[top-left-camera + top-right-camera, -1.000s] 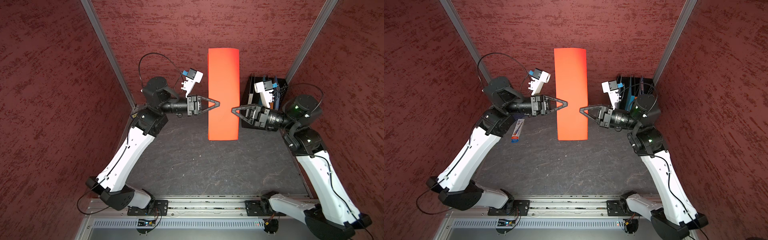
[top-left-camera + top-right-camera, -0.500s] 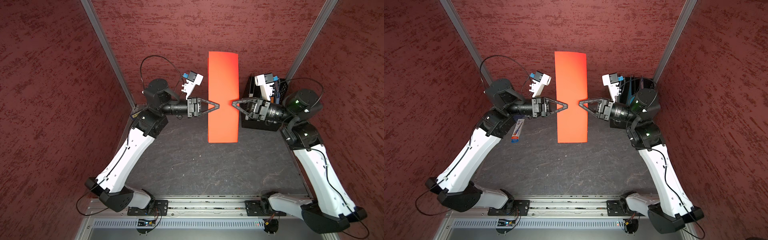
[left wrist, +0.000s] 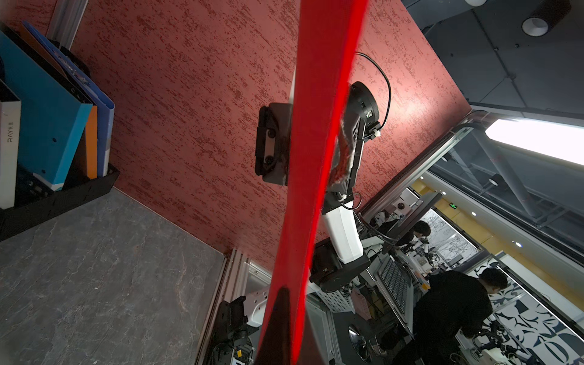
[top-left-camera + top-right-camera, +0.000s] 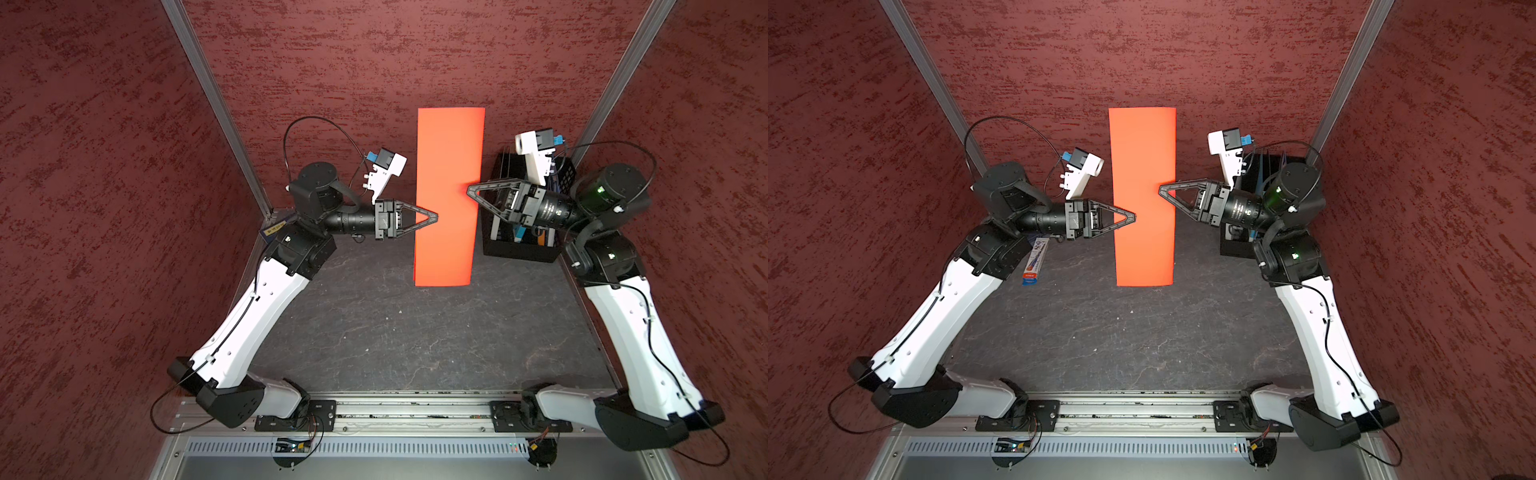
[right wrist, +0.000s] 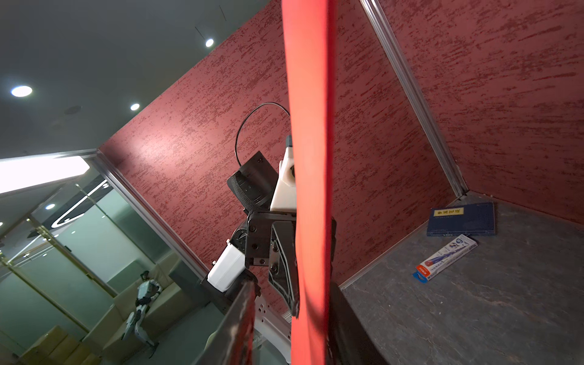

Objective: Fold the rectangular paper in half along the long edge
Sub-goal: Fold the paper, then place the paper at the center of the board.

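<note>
tabletop (image 4: 374, 332): dark grey stone | walls (image 4: 374, 62): mottled red | left claw (image 4: 434, 217) pinches rectangular paper (image 4: 449, 158) | right claw (image 4: 470, 191) parted round it

The rectangular paper (image 4: 449, 166) sits between left tool (image 4: 434, 217) and right tool (image 4: 469, 191).

In the left wrist view the rectangular paper (image 3: 313, 158) is blurred, cut off at two edges, and hides part of the right arm (image 3: 343, 234). In a top view the left arm (image 4: 257, 316) covers most of the blue book (image 4: 273, 226).
</note>
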Available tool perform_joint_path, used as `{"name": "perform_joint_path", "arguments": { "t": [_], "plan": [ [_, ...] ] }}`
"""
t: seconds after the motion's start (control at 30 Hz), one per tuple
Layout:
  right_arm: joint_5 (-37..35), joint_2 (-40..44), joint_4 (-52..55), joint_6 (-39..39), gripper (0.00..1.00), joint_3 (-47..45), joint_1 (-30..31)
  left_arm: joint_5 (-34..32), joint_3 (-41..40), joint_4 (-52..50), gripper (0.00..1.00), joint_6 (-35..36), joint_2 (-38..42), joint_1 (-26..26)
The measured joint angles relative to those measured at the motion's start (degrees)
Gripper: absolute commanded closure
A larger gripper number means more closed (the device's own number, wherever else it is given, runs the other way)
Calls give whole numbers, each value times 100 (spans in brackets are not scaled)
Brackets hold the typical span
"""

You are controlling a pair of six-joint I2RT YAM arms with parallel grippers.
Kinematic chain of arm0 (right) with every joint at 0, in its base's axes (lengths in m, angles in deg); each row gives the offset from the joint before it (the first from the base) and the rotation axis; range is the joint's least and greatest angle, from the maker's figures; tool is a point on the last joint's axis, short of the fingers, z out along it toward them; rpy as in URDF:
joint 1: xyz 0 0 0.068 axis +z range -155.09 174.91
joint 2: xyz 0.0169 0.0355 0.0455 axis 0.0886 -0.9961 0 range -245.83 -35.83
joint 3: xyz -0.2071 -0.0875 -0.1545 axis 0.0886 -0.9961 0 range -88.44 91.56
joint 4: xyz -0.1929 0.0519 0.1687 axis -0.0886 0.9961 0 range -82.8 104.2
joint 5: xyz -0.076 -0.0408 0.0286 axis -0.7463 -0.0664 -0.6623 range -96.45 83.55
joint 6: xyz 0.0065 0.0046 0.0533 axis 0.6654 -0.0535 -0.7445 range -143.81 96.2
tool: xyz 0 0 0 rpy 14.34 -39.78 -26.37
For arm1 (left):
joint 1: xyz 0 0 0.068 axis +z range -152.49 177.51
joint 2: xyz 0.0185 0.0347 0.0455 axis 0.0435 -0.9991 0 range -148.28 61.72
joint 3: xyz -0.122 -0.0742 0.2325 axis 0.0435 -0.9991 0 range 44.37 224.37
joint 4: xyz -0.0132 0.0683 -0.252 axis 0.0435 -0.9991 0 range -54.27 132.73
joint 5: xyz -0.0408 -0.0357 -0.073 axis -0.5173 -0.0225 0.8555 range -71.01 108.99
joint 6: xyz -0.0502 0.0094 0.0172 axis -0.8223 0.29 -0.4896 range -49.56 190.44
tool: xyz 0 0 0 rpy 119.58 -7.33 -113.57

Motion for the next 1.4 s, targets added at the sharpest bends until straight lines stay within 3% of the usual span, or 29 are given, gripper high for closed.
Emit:
{"name": "perform_joint_path", "arguments": {
  "t": [0.03, 0.2, 0.53, 0.63, 0.67, 0.7, 0.87, 0.97, 1.07, 1.17, 1.3, 1.4],
  "plan": [
    [-9, 0, 11, 31, 64, 20, -2, 0, 0, 0, 100, 0, 2, 0],
    [-39, 4, 76, 138, 98, 15, -35, 0, 0, -2, 100, 0, 2, 0],
    [-107, 37, 168, 280, 100, -31, -61, 20, 0, -2, 97, 0, 2, 2],
    [-238, 48, 586, 566, 100, 116, -61, 2, -13, -24, 70, 61, 11, 0],
    [-297, 39, 774, 678, 100, 212, -61, -17, -44, -50, 28, 79, 28, 7],
    [-363, 31, 990, 820, 100, 345, -63, -42, -83, -98, 1, 146, 61, 22],
    [-780, -46, 2118, 1558, 100, 1093, -59, -291, -367, -629, 0, 411, 422, 328],
    [-1163, -131, 2793, 2039, 100, 1379, 74, -721, -605, -1211, 0, 629, 859, 986],
    [-1923, -337, 3508, 2540, 100, 1434, 656, -1377, -844, -1766, 0, 826, 1381, 1858],
    [-3117, -813, 4151, 2957, 100, 1436, 1650, -1945, -1156, -2118, 0, 894, 1943, 2579],
    [-5692, -2190, 4996, 3285, 100, 1700, 3077, -2494, -1530, -2363, 0, 863, 2579, 2935],
    [-7569, -3595, 5845, 3259, 100, 2371, 3698, -2830, -1613, -2494, 0, 807, 2826, 2992]
  ]
}}
